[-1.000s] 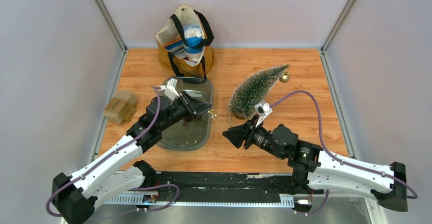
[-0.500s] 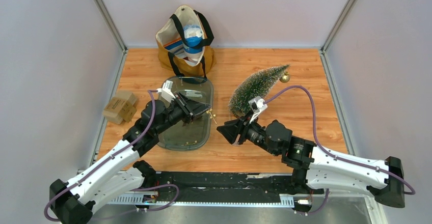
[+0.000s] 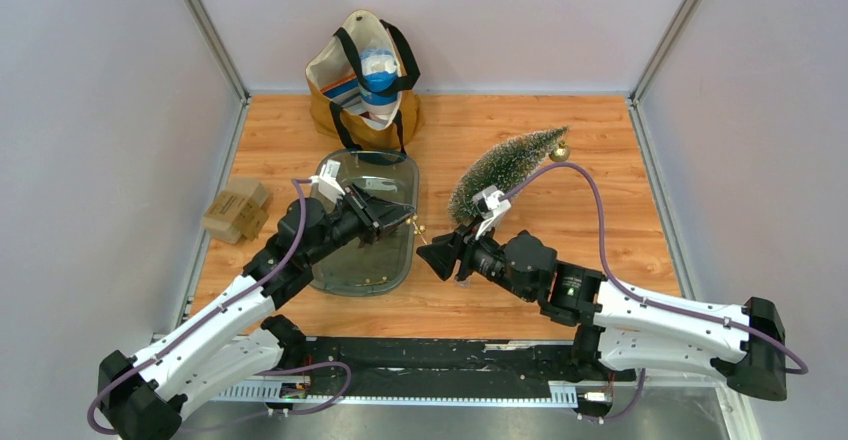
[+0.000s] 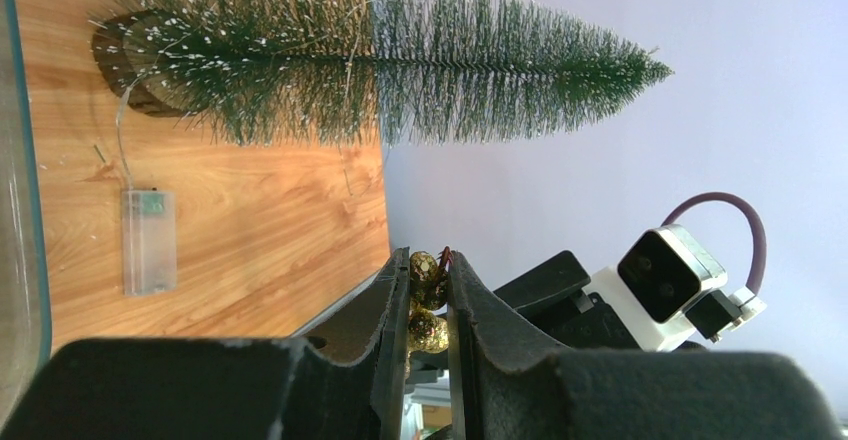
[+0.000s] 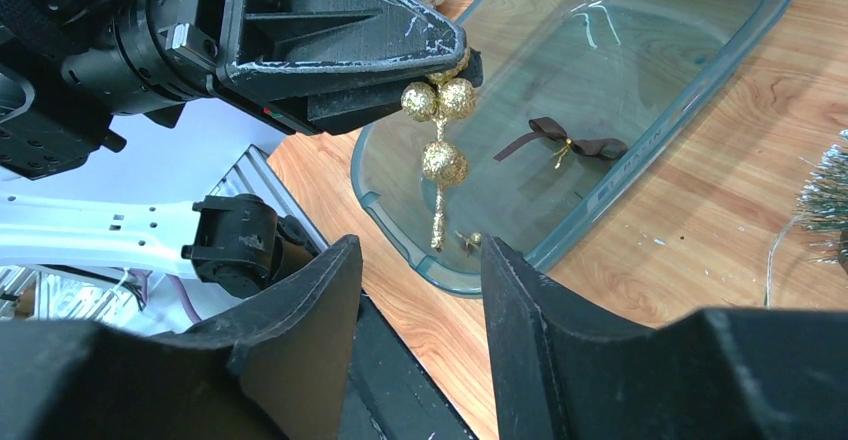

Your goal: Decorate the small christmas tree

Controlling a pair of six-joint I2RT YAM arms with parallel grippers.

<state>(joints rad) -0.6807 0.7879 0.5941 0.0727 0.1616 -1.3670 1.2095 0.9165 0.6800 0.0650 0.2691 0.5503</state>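
Note:
The small green Christmas tree stands on the wooden table, frosted, with a gold bauble by its top; it also shows in the left wrist view. My left gripper is shut on a gold glitter-ball pick, seen between its fingers, held above the right edge of the glass tray. My right gripper is open and empty, facing the pick from just right of it. A dark brown ribbon bow and a small gold ornament lie in the tray.
A yellow tote bag with items inside stands at the back. A small cardboard box sits at the left. A clear battery pack with a thin wire lies beside the tree's base.
My right gripper has moved left toward the left gripper and the pick. The left gripper has barely shifted and keeps its hold.

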